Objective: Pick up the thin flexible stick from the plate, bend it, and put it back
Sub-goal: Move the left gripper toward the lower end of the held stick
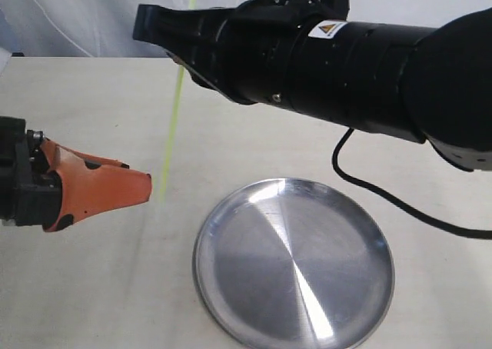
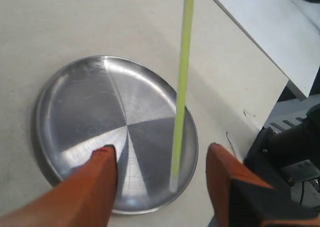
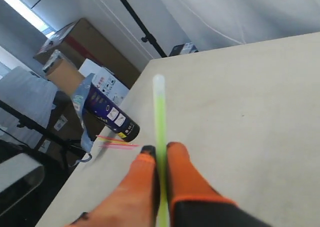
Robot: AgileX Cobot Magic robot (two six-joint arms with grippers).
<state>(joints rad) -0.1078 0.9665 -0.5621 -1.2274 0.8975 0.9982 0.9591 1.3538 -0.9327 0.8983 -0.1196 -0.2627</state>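
Stick (image 1: 175,111) is off plate (image 1: 254,287), upright in air. R end effector (image 3: 159,149) pinched on it nr one end. L end effector (image 2: 162,152) open, free end just at its tips. Judged v. light, springy, slick: take L hold close to the tip, gently.

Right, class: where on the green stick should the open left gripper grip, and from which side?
The free lower end of the green stick, which hangs nearly upright: the right gripper is shut on its upper part. The left gripper should probably come level from the side, closing across the shaft.
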